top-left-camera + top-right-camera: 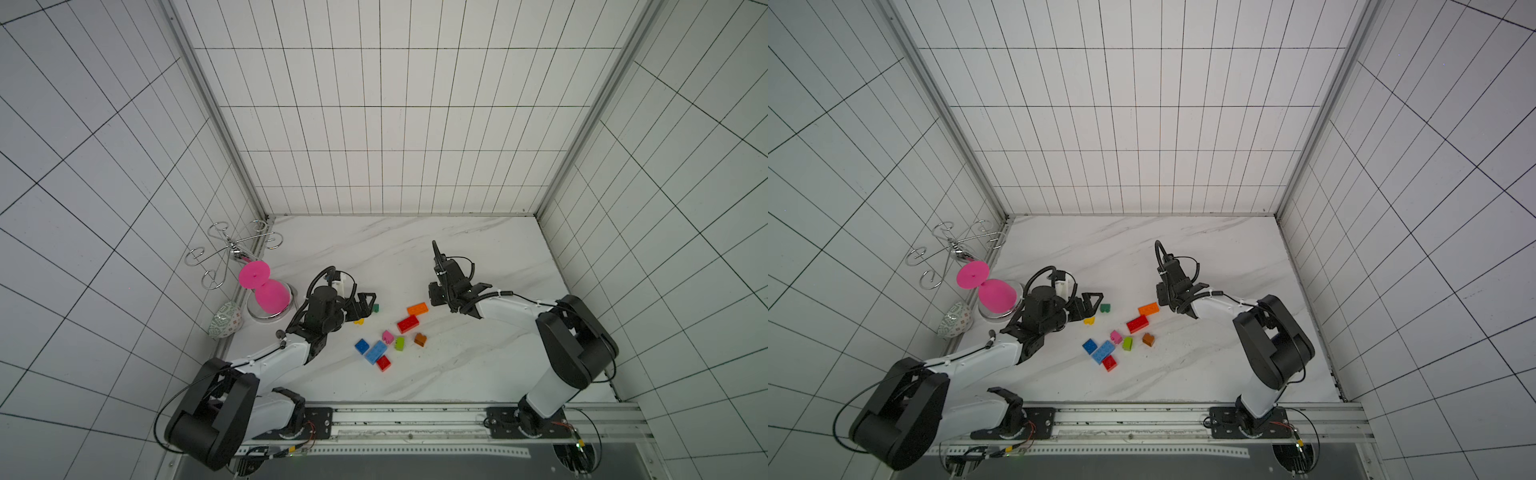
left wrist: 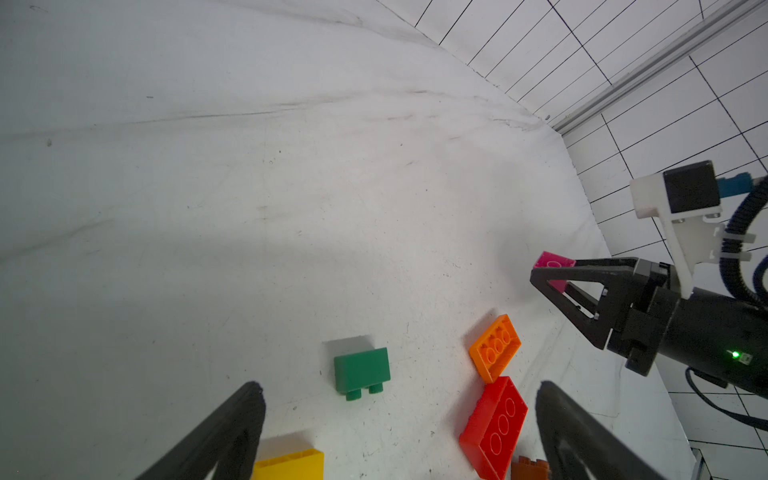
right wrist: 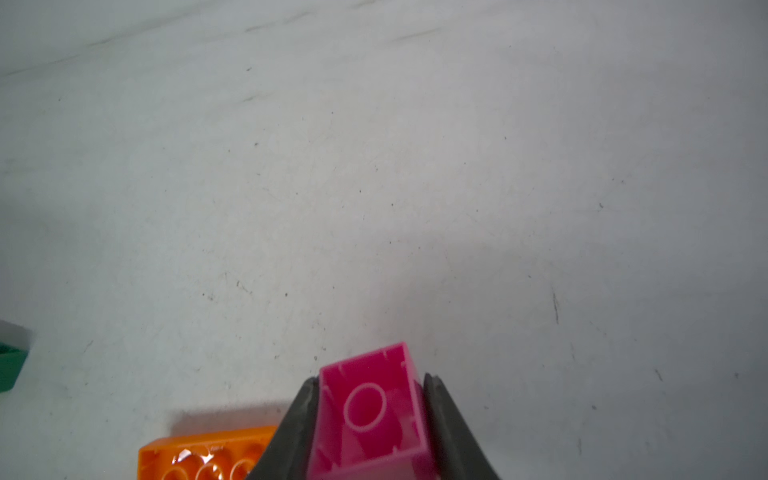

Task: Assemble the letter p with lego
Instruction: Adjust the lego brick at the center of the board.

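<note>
left gripper [image 2: 399, 392]: jaws wide | right gripper [image 3: 370, 379]: clamping magenta brick [image 3: 368, 409]

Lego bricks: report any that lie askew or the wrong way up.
The green brick lies on its side, studs pointing sideways. The orange brick and the long red brick lie upside down, hollow sides up.

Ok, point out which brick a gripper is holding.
The magenta brick, clamped in the right gripper; all the rest lie loose on the table.

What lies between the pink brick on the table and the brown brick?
The lime brick, nearer the pink brick than the brown brick; the rest of the stretch is bare. Both top views show it.
</note>
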### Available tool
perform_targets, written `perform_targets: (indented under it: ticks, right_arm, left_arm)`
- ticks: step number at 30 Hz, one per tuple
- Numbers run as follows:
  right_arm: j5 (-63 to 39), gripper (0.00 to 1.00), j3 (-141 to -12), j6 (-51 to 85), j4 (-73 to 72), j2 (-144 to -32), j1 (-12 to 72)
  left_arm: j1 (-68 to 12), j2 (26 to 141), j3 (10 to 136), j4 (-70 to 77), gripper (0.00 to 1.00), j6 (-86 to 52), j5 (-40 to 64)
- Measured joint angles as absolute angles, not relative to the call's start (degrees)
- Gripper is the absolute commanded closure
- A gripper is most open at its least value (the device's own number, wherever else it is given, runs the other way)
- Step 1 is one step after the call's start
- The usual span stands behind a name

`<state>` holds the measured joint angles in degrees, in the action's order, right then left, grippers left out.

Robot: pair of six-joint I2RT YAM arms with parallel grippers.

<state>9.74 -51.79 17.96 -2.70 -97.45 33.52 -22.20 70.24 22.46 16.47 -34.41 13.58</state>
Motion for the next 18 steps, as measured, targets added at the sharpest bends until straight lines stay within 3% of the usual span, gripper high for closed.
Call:
perform_targets:
  ticks: [8, 18]
  right_arm:
    - [9.9, 0.73, -50.3, 18.8, -8.8, -101.9, 33.4]
    - [9.0, 0.44, -47.3, 19.9, -9.0, -99.9, 33.4]
  left_arm:
    - [-22.5, 69.8, 22.5, 16.4, 0.03, -34.0, 13.6]
    - [-22.8, 69.5, 22.5, 16.4, 0.03, -34.0, 13.5]
